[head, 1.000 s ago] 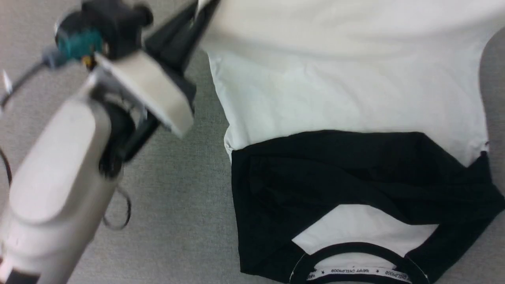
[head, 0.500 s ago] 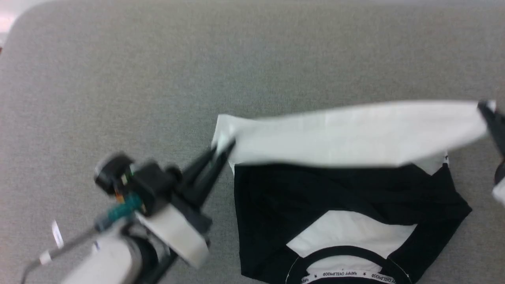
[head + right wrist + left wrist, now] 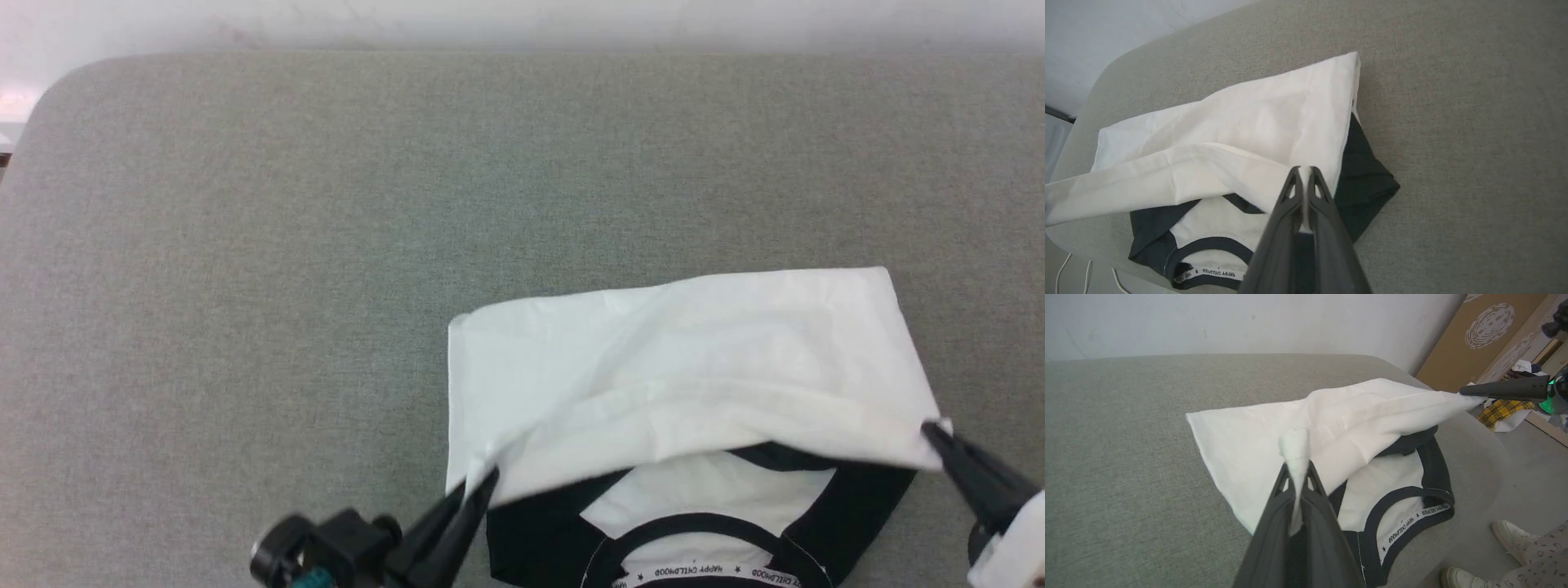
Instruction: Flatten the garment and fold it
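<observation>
The garment [image 3: 686, 367], a white T-shirt with black sleeves and black neck trim, lies on the grey table [image 3: 245, 245] near its front edge. Its white lower half is doubled back over the black sleeves toward the collar [image 3: 702, 563]. My left gripper [image 3: 482, 482] is shut on the left corner of the white hem, and the same pinch shows in the left wrist view [image 3: 1296, 469]. My right gripper [image 3: 935, 433] is shut on the right hem corner, a pinch also seen in the right wrist view [image 3: 1303, 173]. The hem hangs slightly raised between the two grippers.
The grey table's rounded far-left corner [image 3: 49, 90] meets a pale wall [image 3: 522, 20]. In the left wrist view, cardboard boxes [image 3: 1478, 335] and clutter stand beyond the table, and a person's shoes [image 3: 1506, 533] are on the floor beside it.
Both grippers have carried the white hem toward the collar, so the white panel now covers most of the black sleeves. The head camera has tilted too.
</observation>
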Controlling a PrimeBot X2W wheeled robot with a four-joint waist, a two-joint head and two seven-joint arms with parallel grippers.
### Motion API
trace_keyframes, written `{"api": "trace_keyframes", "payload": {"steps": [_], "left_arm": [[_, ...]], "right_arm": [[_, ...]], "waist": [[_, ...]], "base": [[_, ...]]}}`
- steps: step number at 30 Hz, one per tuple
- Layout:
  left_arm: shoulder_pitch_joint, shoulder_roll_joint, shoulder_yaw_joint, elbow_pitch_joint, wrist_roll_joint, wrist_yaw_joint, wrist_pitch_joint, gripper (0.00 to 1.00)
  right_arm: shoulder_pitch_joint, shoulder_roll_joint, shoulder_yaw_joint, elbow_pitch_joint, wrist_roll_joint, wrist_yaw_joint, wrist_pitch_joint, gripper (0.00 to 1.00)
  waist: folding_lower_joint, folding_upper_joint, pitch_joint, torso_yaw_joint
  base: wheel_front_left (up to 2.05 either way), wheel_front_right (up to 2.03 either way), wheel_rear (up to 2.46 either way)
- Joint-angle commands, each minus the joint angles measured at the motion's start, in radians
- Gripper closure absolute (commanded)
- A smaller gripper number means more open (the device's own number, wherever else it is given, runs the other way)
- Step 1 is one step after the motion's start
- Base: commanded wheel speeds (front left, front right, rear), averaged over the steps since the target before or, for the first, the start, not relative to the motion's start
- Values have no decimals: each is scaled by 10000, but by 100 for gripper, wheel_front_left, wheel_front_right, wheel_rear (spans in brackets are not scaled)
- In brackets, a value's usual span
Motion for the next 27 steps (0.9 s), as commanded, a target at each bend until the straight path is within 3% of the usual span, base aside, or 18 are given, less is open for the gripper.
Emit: {"api": "trace_keyframes", "payload": {"steps": [1,7,14,15,16,17,18,19,20,27], "left_arm": [[201,-26,-76,113,-101,-19,-79,100],[584,27,-239,704,-291,-108,-143,100],[720,113,-565,1733,-325,-510,-246,100],[712,82,-604,1854,-334,-562,-279,97],[691,29,-615,1963,-353,-588,-333,80],[664,-24,-620,2061,-374,-608,-380,61],[628,-72,-628,2148,-387,-625,-412,30],[586,-121,-628,2226,-402,-635,-439,5],[542,-174,-619,2290,-424,-639,-468,0],[552,-398,-382,2313,-815,-578,-704,0]], "right_arm": [[230,-24,29,39,95,-9,35,100],[982,-76,117,278,125,-9,176,100],[1260,-195,313,741,25,-9,23,100],[1263,-194,344,801,15,-9,-19,100],[1258,-184,367,862,5,-9,-63,100],[1244,-165,387,920,2,-9,-105,92],[1220,-150,407,973,-5,-9,-145,11],[1188,-140,421,1022,-18,-9,-186,0],[1157,-133,440,1075,-36,-9,-224,0],[1011,-42,360,1194,52,-9,-498,0]], "waist": [[1,0,-23,-15],[1,0,-144,-51],[1,0,-301,-129],[1,0,-314,-132],[1,0,-322,-131],[1,0,-324,-128],[1,0,-319,-126],[1,0,-314,-122],[1,0,-311,-115],[1,0,-454,-24]], "base": [[0,0,0],[0,0,0],[0,0,0],[0,0,0],[0,0,0],[0,0,0],[0,0,0],[0,0,0],[0,0,0],[0,0,0]]}}
